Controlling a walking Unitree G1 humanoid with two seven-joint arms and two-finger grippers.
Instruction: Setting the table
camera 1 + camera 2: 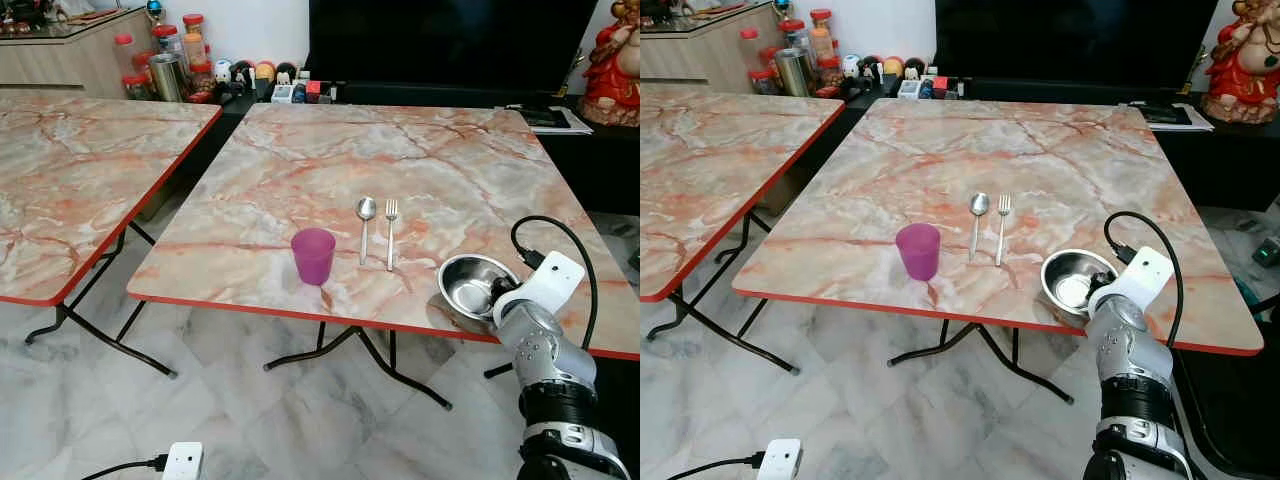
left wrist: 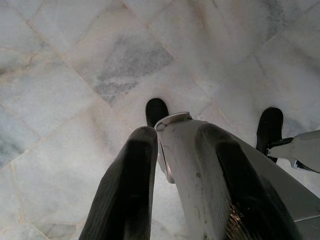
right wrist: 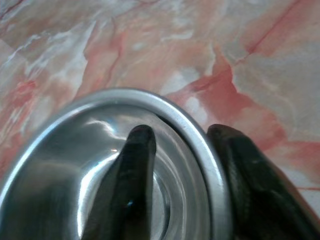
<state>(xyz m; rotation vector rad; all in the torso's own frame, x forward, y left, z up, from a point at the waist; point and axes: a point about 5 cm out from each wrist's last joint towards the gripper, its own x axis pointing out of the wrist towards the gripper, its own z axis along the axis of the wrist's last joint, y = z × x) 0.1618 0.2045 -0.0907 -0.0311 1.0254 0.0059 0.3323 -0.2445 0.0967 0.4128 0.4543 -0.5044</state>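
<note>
Right end effector [image 3: 180,145] pinching bowl [image 1: 475,283] rim, fork [image 1: 391,232], spoon [image 1: 365,225], cup [image 1: 313,255] nearby

My four cameras
Head pair looks down on the table [image 1: 420,170]; right wrist hugs the bowl [image 3: 100,165] at four o'clock; left faces floor [image 2: 75,75].

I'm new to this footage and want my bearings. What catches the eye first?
The right end effector pinches the rim of a steel bowl at the marble table's near right edge, one finger inside, one outside. To its left lie a fork and spoon side by side, then a purple cup.
</note>
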